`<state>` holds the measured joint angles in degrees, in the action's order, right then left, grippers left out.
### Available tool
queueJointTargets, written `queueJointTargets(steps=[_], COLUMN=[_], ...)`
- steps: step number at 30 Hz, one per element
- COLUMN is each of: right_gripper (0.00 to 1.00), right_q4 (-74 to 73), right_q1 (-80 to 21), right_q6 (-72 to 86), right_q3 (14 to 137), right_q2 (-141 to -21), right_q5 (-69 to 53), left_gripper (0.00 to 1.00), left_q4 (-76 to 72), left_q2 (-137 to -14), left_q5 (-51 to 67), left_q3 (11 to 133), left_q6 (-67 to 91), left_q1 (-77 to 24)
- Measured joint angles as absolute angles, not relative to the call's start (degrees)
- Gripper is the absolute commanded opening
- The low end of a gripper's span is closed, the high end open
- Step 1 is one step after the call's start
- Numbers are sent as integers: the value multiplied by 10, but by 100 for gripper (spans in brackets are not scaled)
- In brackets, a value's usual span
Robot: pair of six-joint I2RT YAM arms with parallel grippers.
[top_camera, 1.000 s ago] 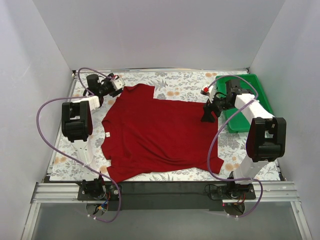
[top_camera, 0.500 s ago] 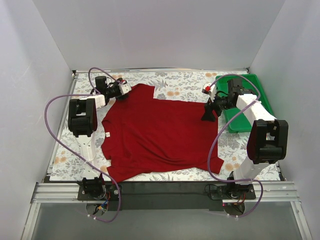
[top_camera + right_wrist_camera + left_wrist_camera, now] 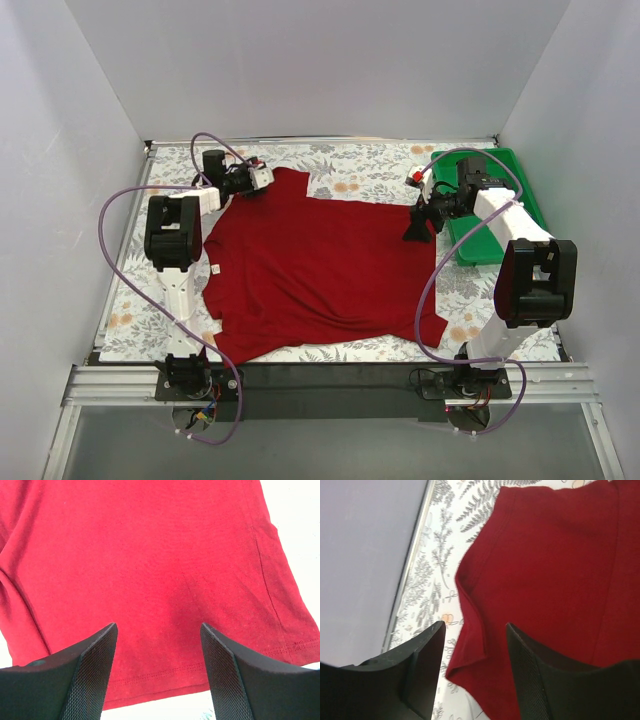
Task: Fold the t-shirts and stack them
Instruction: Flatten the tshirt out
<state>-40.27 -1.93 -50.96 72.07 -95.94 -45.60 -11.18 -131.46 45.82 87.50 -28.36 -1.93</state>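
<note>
Though unclear overhead, left gripper gapes over t-shirt hem, seemingly untouching.

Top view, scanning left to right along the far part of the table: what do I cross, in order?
left hand → dark red t-shirt → right hand → green tray

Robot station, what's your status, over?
Left fingers open over far sleeve of dark red cloth t-shirt. Right fingers open over its hem. Shirt spread flat, unfolded. Green plastic tray aside, nothing blocking.
</note>
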Motion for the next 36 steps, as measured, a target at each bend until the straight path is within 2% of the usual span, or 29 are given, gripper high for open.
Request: queueJointTargets(steps=[7, 13, 19, 29, 36], right_gripper=[62, 62, 62, 62, 63], right_q4=[-402, -403, -403, -406, -405], right_q1=[-15, -12, -11, -11, -11], right_q6=[-510, -510, -510, -511, -520], right_q3=[718, 715, 715, 724, 832], right_q2=[-959, -959, -959, -972, -1061], right_q5=[-456, -457, -459, -424, -325], left_gripper=[29, 24, 1, 0, 0], left_q4=[-111, -120, -152, -182, -184], left_q2=[-1336, -1336, -1336, -1336, -1330], left_q5=[449, 430, 405, 395, 391], left_q3=[875, 875, 875, 875, 863], left_q6=[-288, -289, -277, -235, -223], left_q1=[-27, -27, -27, -27, -26])
